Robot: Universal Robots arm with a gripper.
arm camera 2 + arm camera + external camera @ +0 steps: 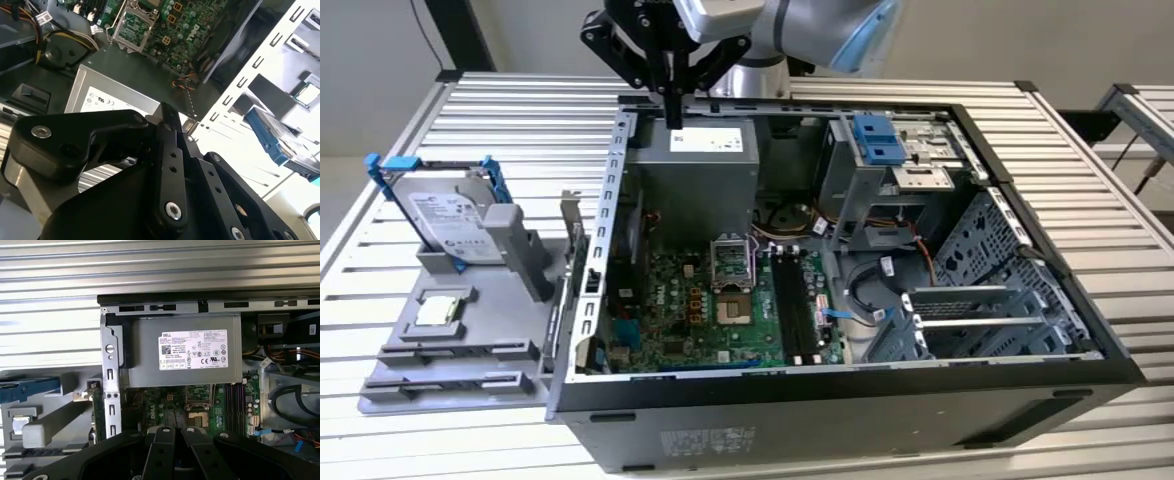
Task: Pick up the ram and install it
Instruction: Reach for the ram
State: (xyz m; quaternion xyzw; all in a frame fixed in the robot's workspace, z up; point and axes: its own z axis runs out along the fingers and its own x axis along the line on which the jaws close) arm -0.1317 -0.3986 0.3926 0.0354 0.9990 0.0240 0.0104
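Black sheet steel frames the open computer case (1067, 300), which lies on its side with a green motherboard (680, 320) at the bottom, a grey power supply (707, 150) at the far end and a blue-fronted drive cage (878, 140). Just outside the case, on the exterior view's left, a grey fixture (467, 370) carries an upright hard drive in a blue bracket (447, 215) and a flat square processor chip (438, 310). In the first wrist view an expansion card stands on edge at the fixture's side, just beside the case wall. Everything rests on a ribbed aluminium table (494, 110), with a pale wall behind. The arm (814, 25) reaches over the case's far edge. Its gripper (676, 120) points straight down over the power supply, fingertips pressed together on nothing, well apart from the ram.
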